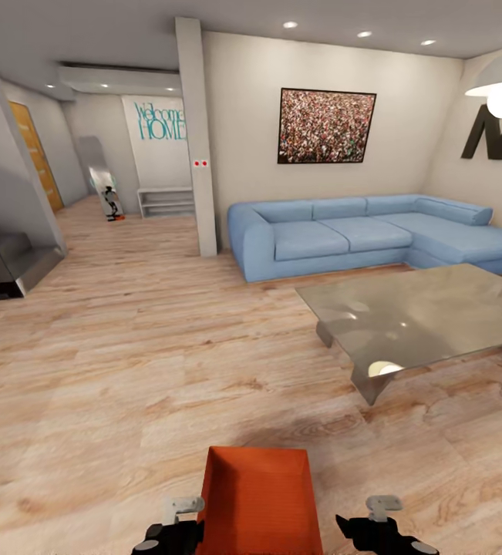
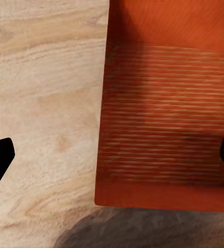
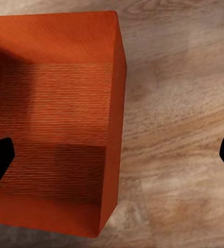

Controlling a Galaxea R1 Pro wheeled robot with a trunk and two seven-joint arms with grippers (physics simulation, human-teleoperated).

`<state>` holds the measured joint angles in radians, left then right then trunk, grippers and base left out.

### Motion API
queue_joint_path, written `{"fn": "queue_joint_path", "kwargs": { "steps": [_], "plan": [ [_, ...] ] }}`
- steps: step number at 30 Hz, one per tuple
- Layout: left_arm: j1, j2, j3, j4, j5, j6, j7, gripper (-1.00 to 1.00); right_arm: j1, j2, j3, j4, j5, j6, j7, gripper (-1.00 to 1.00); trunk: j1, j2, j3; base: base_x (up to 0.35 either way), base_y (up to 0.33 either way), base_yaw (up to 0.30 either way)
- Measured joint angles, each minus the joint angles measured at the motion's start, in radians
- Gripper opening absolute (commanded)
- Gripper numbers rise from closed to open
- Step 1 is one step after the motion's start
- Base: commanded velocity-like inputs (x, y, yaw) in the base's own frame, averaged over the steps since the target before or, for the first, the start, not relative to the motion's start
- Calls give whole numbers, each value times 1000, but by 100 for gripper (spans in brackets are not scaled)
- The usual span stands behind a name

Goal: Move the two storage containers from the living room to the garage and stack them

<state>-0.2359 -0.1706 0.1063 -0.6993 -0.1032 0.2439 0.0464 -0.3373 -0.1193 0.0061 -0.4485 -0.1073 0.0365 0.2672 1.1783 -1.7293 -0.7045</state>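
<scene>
**Storage container, orange-red: at pickup, living room**

Storage container (image 1: 260, 501): one bin, lidless and empty, ribbed bottom showing. It rests on the light wood plank floor (image 1: 112, 370) directly in front of the robot, between the two arms. Long axis runs away from the robot toward the far wall; the near short end lies at the lower edge of the head view, the far short end points up the room, roughly toward the sofa (image 1: 374, 231). Walls taper slightly inward toward the bottom.

Left gripper (image 1: 166, 532): jaws spread wide, one finger outside the bin's left long wall and one over its interior, clasping nothing.

Right gripper (image 1: 382, 532): jaws likewise parted, straddling the right long wall, clasping nothing.

Step, as judged: first pickup, arms lined up on the two long walls, grasp not yet made. Next move calls for lowering both grippers evenly onto the walls, pinching them together, and lifting level.

Surroundings: glass coffee table (image 1: 428, 316) to the right, well apart; framed crowd picture (image 1: 326, 126) on the wall.
</scene>
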Motion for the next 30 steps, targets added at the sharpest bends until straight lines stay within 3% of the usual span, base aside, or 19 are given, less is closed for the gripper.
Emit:
{"fn": "queue_joint_path", "kwargs": {
  "steps": [10, 16, 22, 30],
  "plan": [
    [-7, -3, 1, -61, -1, 6, 1, 100, -1, 12, 7, 8, -5, -2, 0, 100, 38, -70, -47, 0, 0, 0],
    [-8, -3, 1, -67, -2, 6, 0, 100, -1, 13, 76, 9, -5, -3, 3, 100, 61, -112, -76, 0, 0, 0],
    [-8, -3, 1, -66, -3, 8, -5, 100, -1, 13, 86, 9, -6, -3, 3, 100, 84, -154, -104, 0, 0, 0],
    [-8, -3, 1, -65, -3, 7, -6, 100, -1, 13, 86, 7, -5, -37, -9, 100, 84, -154, -112, 0, 0, 0]
  ]
}}
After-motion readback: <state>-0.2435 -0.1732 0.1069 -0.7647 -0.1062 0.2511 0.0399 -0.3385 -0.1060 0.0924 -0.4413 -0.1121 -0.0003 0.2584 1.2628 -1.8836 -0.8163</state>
